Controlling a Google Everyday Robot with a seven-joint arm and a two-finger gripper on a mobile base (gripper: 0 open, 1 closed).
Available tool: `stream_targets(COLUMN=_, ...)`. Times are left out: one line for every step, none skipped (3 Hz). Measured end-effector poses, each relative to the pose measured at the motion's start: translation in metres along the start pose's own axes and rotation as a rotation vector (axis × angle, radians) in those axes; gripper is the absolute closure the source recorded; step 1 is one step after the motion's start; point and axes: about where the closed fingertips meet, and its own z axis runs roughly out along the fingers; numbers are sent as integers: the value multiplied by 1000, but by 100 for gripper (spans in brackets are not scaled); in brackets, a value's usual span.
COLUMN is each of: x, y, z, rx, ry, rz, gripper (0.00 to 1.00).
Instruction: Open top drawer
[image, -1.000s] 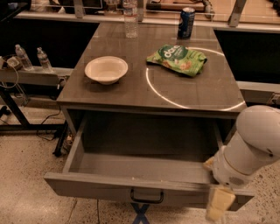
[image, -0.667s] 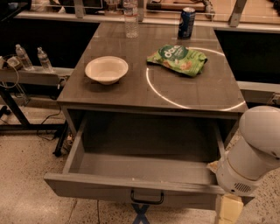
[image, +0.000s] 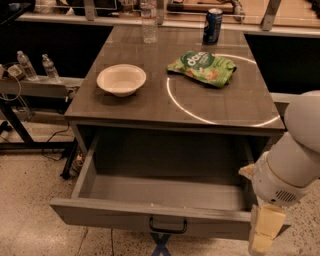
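Note:
The top drawer (image: 120, 215) is a wide grey drawer with a deep plain box. It stands pulled far out from under the grey table top (image: 150, 107). Its small dark pull handle (image: 168, 228) sits at the centre of the front panel. My gripper (image: 263, 235) is at the lower right, in front of the drawer's right front corner and well right of the handle. A cream-coloured finger (image: 266, 226) hangs down below my white arm (image: 295, 160). Nothing shows inside the drawer.
On the table top are a white bowl (image: 121, 79), a green snack bag (image: 202, 67), a blue can (image: 213, 26) and a clear water bottle (image: 149, 22). Two small bottles (image: 35, 66) stand on a shelf at the left. Cables lie on the speckled floor at the left.
My arm and gripper have shifted slightly up and to the right, away from the drawer front. The drawer stays pulled out.

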Motion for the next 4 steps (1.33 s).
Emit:
stream_targets(x=-31, y=-31, z=-6, rx=90, ry=-71, rz=-59, gripper=23)
stream_targets(x=-51, y=-60, z=1, rx=164, ry=-131, rz=-86, gripper=47)
stream_targets(x=-61, y=-87, z=24, rx=203, ry=-159, rz=-96, gripper=70)
stream_targets(x=-57, y=-101, z=50, rx=220, ry=-162, rz=-95, gripper=93)
